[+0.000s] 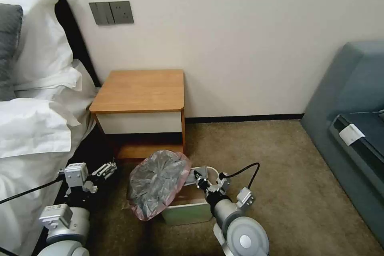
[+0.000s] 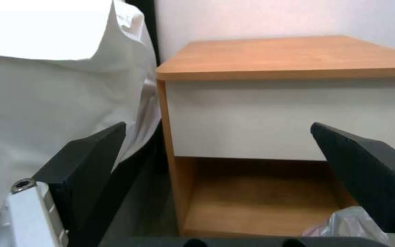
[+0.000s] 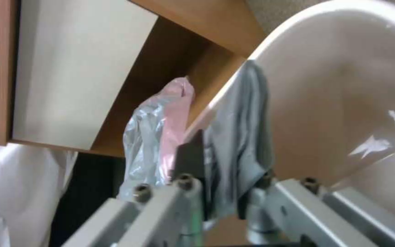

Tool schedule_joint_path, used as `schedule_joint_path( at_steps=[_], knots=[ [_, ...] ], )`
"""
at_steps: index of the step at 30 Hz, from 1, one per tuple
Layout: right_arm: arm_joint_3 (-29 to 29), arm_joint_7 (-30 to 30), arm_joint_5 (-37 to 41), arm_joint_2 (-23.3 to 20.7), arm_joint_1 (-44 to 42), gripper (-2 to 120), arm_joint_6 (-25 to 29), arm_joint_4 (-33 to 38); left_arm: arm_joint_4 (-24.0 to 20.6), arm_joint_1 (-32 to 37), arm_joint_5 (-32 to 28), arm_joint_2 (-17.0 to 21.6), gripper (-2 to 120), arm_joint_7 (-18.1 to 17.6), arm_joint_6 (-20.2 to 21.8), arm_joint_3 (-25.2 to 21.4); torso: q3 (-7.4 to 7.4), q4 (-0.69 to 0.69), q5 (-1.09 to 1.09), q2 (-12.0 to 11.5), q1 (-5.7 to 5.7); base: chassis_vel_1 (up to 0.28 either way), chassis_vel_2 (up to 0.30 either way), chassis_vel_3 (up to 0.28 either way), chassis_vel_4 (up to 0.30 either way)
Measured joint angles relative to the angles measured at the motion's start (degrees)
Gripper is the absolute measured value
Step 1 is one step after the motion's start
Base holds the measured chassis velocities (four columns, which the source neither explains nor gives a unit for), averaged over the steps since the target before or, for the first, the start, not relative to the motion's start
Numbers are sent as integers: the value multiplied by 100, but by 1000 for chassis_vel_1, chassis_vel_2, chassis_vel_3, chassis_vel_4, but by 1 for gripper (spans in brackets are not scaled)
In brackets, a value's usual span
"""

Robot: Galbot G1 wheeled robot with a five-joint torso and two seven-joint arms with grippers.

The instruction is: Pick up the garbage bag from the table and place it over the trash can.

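Already the bag (image 1: 158,184) hung off the left side of the bin (image 1: 188,210), on the floor before the table (image 1: 140,90). The right gripper (image 1: 199,179) pinched grey plastic at the bin's rim; the left gripper (image 1: 105,169) waited beside it, fingers spread and empty. With one corner held, the thin film could slip off or tear.
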Motion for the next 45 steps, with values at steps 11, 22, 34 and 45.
schedule_joint_path(
  at_steps=[11,22,34,45],
  knots=[
    [-125,75,-402,-145,-44,56,26,110,31,29,17,-70,100,38,-127,11,0,0,0,0,0,0,0,0,0],
    [-119,200,-573,-390,-92,93,39,441,54,30,14,-61,100,52,-164,22,0,0,0,0,0,0,0,0,0],
    [97,339,-646,-573,-82,100,47,881,53,7,50,-31,100,107,-163,106,0,0,0,0,0,0,0,0,0],
    [193,266,-868,-414,-63,100,81,732,-55,150,538,73,100,102,-131,840,0,0,0,0,0,0,0,0,0]
  ],
)
